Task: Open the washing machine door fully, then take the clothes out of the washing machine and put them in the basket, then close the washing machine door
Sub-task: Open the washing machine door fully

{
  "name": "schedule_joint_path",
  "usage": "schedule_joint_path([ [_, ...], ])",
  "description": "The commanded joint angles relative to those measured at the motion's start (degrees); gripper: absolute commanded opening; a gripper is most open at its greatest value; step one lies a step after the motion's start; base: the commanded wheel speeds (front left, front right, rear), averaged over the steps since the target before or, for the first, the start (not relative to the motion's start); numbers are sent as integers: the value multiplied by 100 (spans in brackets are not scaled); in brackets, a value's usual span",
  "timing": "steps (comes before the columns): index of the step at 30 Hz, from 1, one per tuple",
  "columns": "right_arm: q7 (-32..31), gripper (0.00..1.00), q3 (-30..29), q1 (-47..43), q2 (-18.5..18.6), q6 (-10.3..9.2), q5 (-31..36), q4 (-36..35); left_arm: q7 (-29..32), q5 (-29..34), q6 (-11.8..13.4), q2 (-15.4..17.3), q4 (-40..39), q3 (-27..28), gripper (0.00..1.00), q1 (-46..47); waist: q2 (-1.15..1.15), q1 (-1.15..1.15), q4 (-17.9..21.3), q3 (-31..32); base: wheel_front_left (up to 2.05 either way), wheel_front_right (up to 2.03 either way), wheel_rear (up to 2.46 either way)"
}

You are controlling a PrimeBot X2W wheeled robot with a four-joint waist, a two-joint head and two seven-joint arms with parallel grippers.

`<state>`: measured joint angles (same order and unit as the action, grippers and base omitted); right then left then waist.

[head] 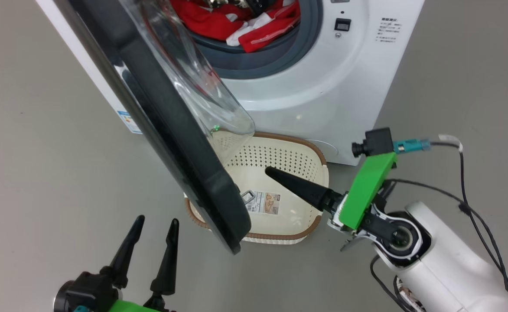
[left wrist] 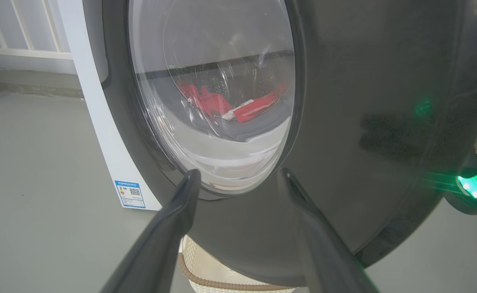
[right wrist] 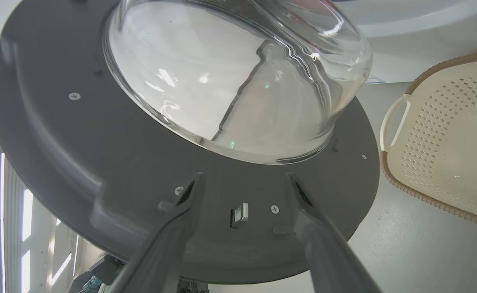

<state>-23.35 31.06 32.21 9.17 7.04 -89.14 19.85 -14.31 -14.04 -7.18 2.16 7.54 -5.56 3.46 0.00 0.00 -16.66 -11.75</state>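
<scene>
Right hand (right wrist: pixel 243 179) spread wide and empty, facing the washing machine door (right wrist: pixel 79 162); left hand (head: pixel 156 222) also spread, empty.

The washing machine door (head: pixel 163 130) stands swung open, its clear glass bowl overhanging the cream perforated basket (head: pixel 280 160) on the floor before the white washing machine (head: pixel 323 86). Red-and-white clothes (head: pixel 236 21) lie in the drum mouth, apparently draped over the grey ring

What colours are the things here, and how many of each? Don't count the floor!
White: 1, the washing machine
Black: 3, the washing machine door, the left pincer, the right pincer
Red: 1, the clothes
Cream: 1, the basket
Total: 6
</scene>
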Motion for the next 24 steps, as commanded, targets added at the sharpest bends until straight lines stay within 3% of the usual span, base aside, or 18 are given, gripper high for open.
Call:
schedule_joint_path([
  [1, 87, 100, -1, -125, -48, 45, 50, -180, -69, 63, -31, 72, -139, 215, 100, 75, 0, 0, 35, 4, 0, 0, 0],
  [24, 1370, 100, -389, -1257, 517, 45, 181, -358, -69, 96, -31, 72, -109, 349, 100, -24, 0, 0, 224, 103, 0, 0, 0],
])
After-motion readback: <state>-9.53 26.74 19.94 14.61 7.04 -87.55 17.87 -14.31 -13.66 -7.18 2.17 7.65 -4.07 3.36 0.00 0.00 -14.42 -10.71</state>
